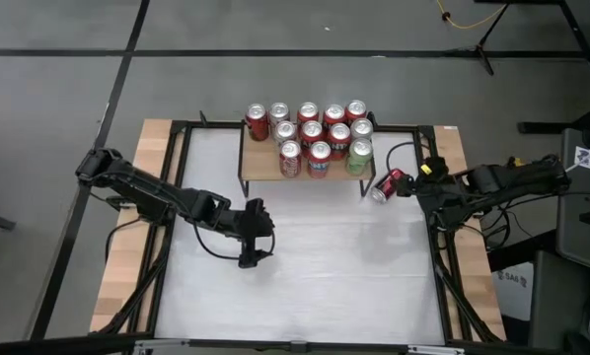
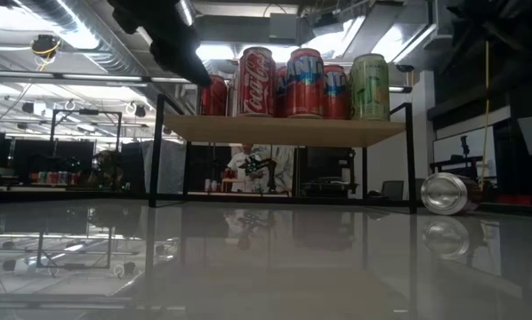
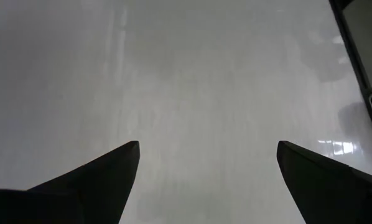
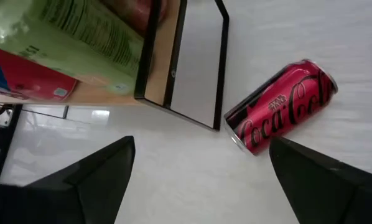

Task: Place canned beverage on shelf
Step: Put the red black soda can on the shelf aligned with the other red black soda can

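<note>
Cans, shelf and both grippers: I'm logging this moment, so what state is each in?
Red Coca-Cola can: on its side on the table, right of the shelf, ungripped.
Shelf: standing, loaded with upright cans.
Right gripper: open, near the lying can.
Left gripper: open, empty, over bare table.

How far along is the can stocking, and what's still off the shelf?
Twelve cans already stand on the shelf. One red can lies on its side on the table beside it. The right gripper, open, is near that can; the left gripper waits, open and empty.
</note>
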Controlling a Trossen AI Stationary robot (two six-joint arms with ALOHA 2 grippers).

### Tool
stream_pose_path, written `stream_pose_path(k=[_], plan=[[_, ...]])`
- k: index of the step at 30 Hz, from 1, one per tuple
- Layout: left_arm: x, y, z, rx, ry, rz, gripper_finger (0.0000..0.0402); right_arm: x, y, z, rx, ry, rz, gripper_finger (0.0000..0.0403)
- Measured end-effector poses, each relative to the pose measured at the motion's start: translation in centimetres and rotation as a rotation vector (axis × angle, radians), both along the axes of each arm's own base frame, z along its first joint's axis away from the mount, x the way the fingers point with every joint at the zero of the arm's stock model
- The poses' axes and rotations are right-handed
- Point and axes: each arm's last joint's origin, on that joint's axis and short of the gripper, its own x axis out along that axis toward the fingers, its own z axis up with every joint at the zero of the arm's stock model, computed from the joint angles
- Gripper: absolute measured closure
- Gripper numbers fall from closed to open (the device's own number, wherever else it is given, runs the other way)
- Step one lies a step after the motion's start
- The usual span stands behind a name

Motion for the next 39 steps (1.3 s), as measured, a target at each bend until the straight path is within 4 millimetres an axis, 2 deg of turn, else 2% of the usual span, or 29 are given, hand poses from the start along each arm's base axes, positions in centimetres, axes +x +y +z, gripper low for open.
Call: stream_pose_path(k=[6,10,13,21,26,34,39], plan=[[-0.2,-0.7,0.0,0.029,-0.002,-0.055,0.0031,0.0,0.0,0.0,-0.013,-0.004,-0.011,0.0042],[-0.2,-0.8,0.0,0.036,-0.004,-0.056,0.0031,0.0,-0.2,0.0,0.019,-0.097,-0.181,0.0042],[-0.2,-0.7,0.0,0.051,-0.008,-0.041,0.0031,-0.2,-0.3,-0.3,0.055,-0.105,-0.283,0.0042],[-0.2,-0.6,0.0,0.077,-0.015,-0.016,0.0031,-1.0,-0.5,-3.0,0.135,-0.11,-0.533,0.0042],[-0.2,-0.6,0.0,0.077,-0.015,-0.016,0.0031,-1.1,-0.7,-4.1,0.127,-0.094,-0.586,0.0042],[-0.1,-0.7,0.2,0.076,-0.036,-0.02,0.0031,0.3,-2.1,-5.2,0.092,-0.096,-0.692,0.0042],[0.0,-0.7,0.2,0.076,-0.037,-0.02,0.0031,1.4,-3.0,-6.7,0.106,-0.058,-0.719,0.0042]])
